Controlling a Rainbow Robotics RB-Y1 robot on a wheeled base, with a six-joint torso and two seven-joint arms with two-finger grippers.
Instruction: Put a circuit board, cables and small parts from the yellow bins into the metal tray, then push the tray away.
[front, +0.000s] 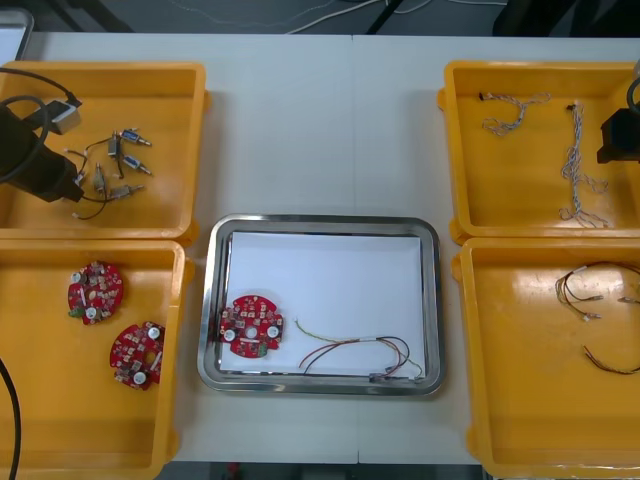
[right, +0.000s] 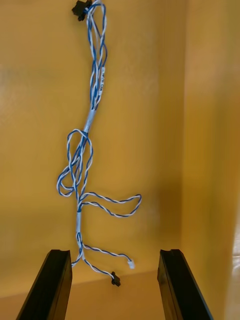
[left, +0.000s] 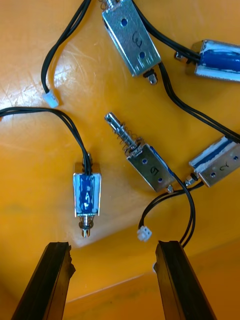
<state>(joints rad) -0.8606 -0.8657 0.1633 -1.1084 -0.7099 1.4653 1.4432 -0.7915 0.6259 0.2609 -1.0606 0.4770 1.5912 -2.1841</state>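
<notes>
left pincer (left: 112, 247) is held open, empty, over small metal parts (left: 147, 170) left of the tray (front: 320, 220); right pincer (right: 115, 255) likewise over a cable (right: 89, 120).

A: How many yellow bins (front: 170, 190) (front: 90, 420) (front: 520, 190) (front: 530, 400) stood on the worktop (front: 320, 120)?
B: Four, and one metal tray (front: 320, 221).
A: And circuit boards (front: 95, 291) (front: 136, 352) (front: 252, 325)?
B: Three.
A: Wiring?
B: Two twisted blue and white cables (front: 515, 112) (front: 578, 165); three red and yellow cables (front: 360, 352) (front: 590, 290) (front: 610, 362), as far as I could tell.
A: And small metal parts (left: 131, 42) (left: 217, 59) (left: 147, 167) (left: 215, 167) (left: 87, 195)?
B: Six.
</notes>
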